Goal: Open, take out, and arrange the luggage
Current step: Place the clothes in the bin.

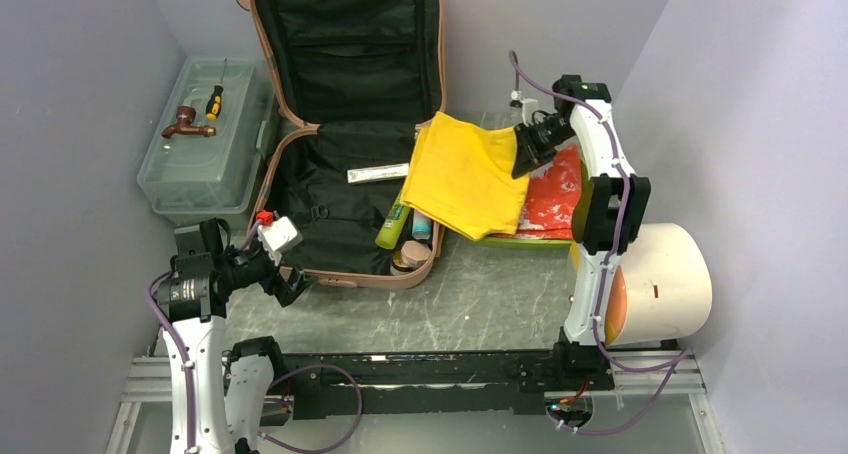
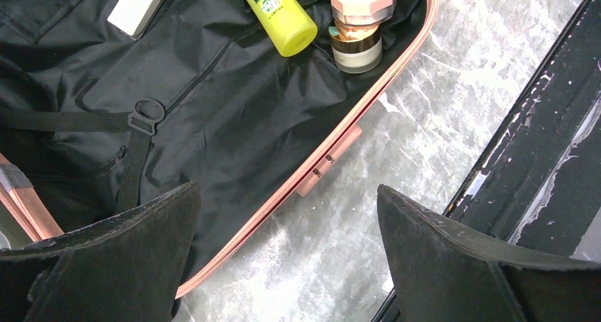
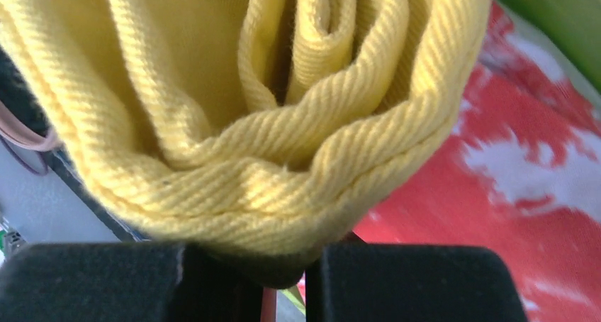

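Note:
The salmon-pink luggage [image 1: 352, 276] lies open, its lid up against the back wall, black lining showing. Inside are a white box [image 1: 377, 174], a yellow-green bottle [image 1: 392, 225] and a pink-capped jar [image 1: 409, 257]; these also show in the left wrist view, bottle [image 2: 278, 13], jar [image 2: 358, 20]. My right gripper [image 1: 520, 149] is shut on a yellow cloth [image 1: 462, 174] that hangs over the luggage's right rim; the cloth fills the right wrist view [image 3: 269, 109]. My left gripper [image 1: 290, 286] is open and empty over the luggage's front left rim [image 2: 283, 187].
A translucent grey-green toolbox [image 1: 205, 149] stands at the left with a screwdriver [image 1: 215, 99] and a brown tap [image 1: 186, 126] on top. A lime green tray [image 1: 520, 239] holds a red-and-white cloth [image 1: 553, 199]. A white cylinder [image 1: 660, 284] lies at the right.

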Robot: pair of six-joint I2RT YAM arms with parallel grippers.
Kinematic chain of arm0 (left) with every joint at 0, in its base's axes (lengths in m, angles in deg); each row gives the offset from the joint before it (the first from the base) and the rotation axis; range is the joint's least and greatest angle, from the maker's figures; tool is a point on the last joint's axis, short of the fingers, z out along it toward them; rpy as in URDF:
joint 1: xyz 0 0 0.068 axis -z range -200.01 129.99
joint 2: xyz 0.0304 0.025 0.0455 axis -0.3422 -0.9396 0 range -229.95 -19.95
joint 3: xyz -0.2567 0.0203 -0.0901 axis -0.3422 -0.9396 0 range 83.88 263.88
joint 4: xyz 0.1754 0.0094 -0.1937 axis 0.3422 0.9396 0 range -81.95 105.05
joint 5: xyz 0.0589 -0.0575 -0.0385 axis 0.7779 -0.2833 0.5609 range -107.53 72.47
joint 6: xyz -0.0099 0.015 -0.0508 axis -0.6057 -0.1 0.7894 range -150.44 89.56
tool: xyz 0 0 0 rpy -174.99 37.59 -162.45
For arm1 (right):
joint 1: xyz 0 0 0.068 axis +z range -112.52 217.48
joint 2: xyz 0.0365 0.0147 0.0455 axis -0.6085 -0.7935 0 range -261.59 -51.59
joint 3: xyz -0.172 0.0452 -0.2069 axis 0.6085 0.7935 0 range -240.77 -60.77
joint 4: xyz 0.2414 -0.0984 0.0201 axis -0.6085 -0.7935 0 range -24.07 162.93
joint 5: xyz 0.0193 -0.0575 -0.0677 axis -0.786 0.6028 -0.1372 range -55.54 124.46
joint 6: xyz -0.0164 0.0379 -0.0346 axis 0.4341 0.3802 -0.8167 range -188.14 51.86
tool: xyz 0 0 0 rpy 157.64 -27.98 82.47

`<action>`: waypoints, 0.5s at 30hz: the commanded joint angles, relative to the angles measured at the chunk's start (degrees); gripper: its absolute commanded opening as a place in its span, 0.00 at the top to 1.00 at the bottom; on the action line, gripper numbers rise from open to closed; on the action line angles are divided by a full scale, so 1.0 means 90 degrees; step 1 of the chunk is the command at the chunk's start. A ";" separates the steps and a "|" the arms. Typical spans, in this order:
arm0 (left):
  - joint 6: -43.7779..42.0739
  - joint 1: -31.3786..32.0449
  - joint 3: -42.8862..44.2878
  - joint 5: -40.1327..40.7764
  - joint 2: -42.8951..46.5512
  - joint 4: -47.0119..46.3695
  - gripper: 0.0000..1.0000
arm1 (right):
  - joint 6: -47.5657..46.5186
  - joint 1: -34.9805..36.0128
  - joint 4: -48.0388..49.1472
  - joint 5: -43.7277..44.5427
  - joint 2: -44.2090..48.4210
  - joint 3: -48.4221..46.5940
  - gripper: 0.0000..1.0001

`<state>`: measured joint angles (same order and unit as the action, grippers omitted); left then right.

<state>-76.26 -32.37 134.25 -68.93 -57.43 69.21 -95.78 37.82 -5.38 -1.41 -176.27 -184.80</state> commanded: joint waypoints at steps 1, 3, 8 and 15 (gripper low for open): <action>-0.0066 -0.0052 -0.0023 -0.0276 0.0025 0.0032 0.01 | -0.0936 -0.0694 -0.0731 0.1212 0.0304 -0.0142 1.00; -0.0065 -0.0057 -0.0020 -0.0284 0.0016 0.0031 0.01 | -0.1067 -0.0874 -0.0761 0.1376 0.0322 -0.0170 1.00; -0.0074 -0.0090 -0.0025 -0.0295 0.0019 0.0037 0.01 | -0.1322 -0.1112 -0.0749 0.1916 0.0266 -0.0164 1.00; -0.0111 -0.0174 -0.0030 -0.0350 0.0052 0.0068 0.01 | -0.1373 -0.1364 -0.0471 0.2478 0.0085 -0.0319 1.00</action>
<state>-76.30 -33.35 134.23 -69.39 -57.43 69.21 -105.68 27.85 -10.47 12.14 -176.36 -184.80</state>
